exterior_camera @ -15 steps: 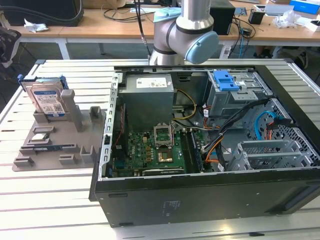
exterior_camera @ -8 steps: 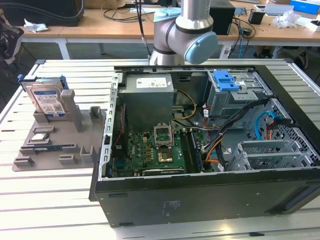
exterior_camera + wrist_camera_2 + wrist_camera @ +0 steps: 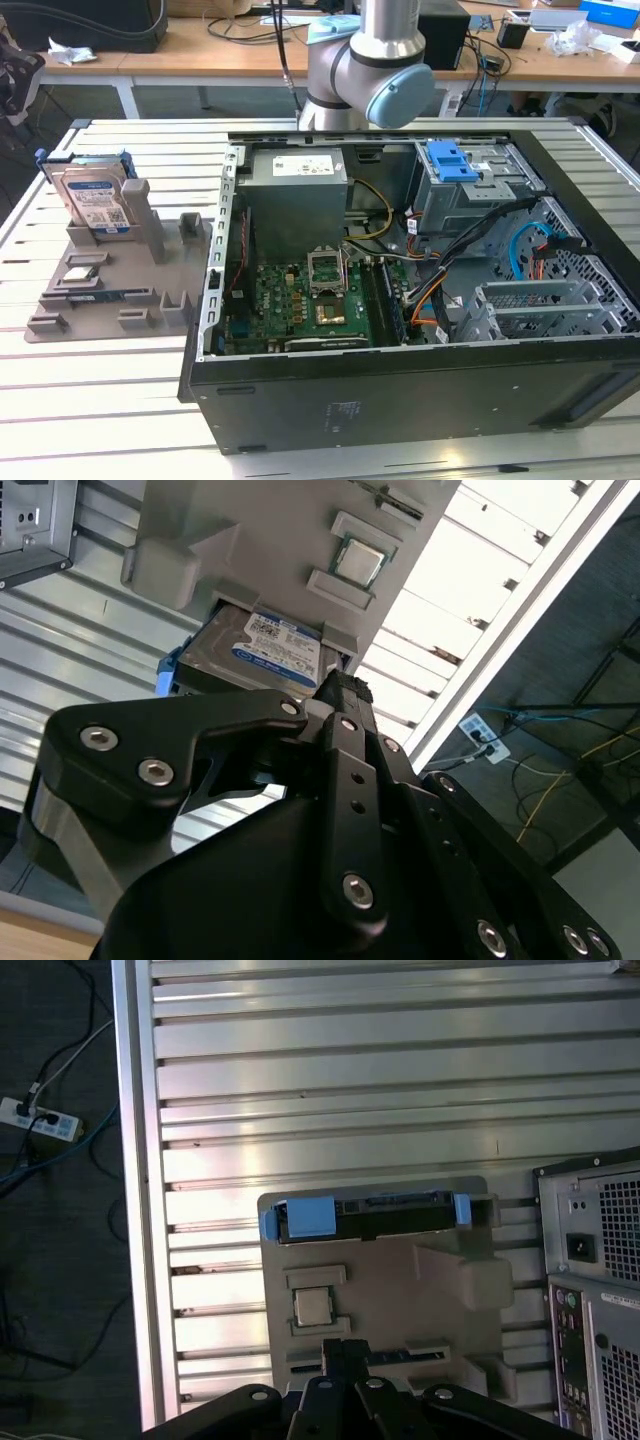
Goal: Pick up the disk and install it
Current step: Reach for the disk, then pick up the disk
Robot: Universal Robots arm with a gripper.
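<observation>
At the exterior view's left I see the disk (image 3: 93, 197) standing on its long edge in a slot at the far end of a grey tray (image 3: 140, 300), its label face leaning back and turned toward the camera. In the first wrist view the disk (image 3: 380, 1218) shows edge-on (a blue bracket tab at each end), with its long axis parallel to the slats of the table (image 3: 350, 1080). Further right sits the open computer case (image 3: 400, 390), with the arm (image 3: 375, 60) behind it. In both wrist views the gripper (image 3: 345, 1352) (image 3: 343, 688) points at the tray, its fingers pressed together, holding nothing and clear of the disk.
</observation>
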